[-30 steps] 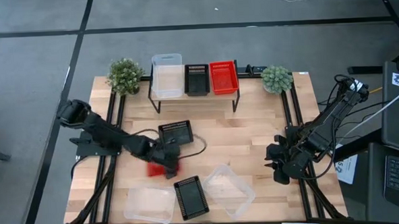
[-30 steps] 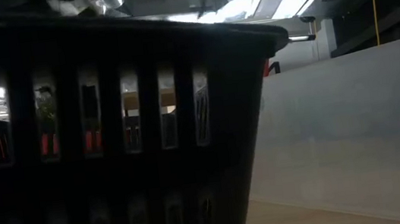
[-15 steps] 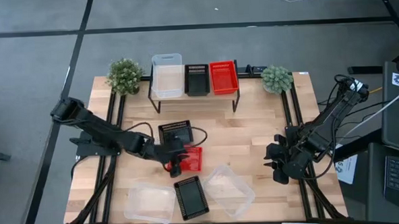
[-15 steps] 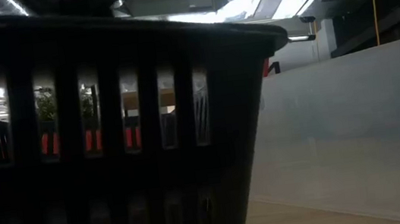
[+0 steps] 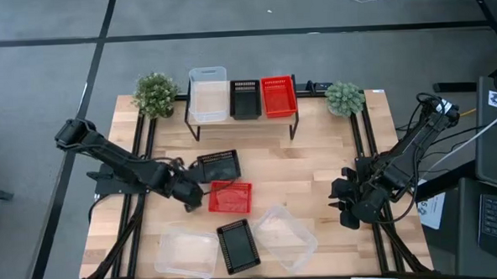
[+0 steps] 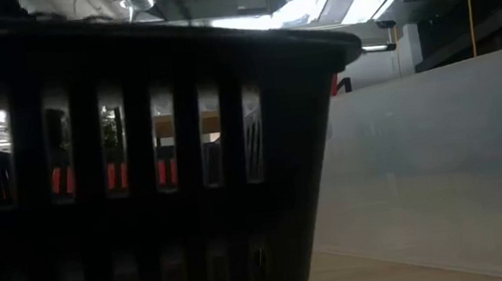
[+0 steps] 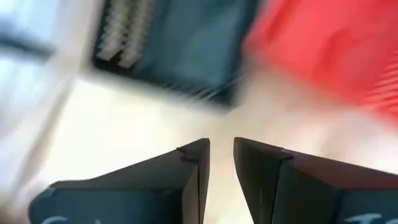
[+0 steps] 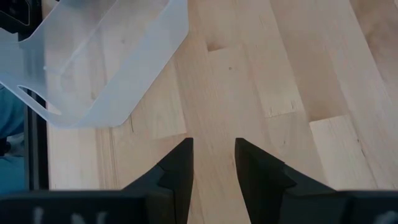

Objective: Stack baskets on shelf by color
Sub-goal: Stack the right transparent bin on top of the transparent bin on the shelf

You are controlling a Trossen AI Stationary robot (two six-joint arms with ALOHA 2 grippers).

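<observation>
The left gripper (image 5: pixel 192 198) hangs low over the counter (image 5: pixel 308 166), its fingers (image 7: pixel 193 177) standing slightly apart with nothing between them; bare wood shows in the narrow gap. Just beside the fingertips lies a red basket (image 5: pixel 231 197), flat on the counter near its middle, and a black basket (image 5: pixel 219 166) sits just behind it, toward the back edge. The fingertips do not touch the red basket.

The right gripper (image 5: pixel 345 204) waits near the right edge of the counter, its fingers (image 8: pixel 177 171) also slightly apart and empty over bare wood, with a clear basket (image 8: pixel 93 56) near them.

Toward the front edge three more baskets lie side by side: a clear one (image 5: pixel 186 253) near the front left corner, a second black one (image 5: pixel 238 244) in the middle, and the clear one (image 5: pixel 285 236) on the right. In the low view the dark slatted wall of that black basket (image 6: pixel 140 173) fills most of the picture.

Along the back edge stands the shelf (image 5: pixel 291 121). On it sit a clear basket (image 5: pixel 208 97), a black basket (image 5: pixel 245 98) and a red basket (image 5: pixel 278 96), in a row from left to right, each touching the next. A potted plant (image 5: pixel 155 94) stands at the back left corner and another (image 5: pixel 344 97) at the back right corner.
</observation>
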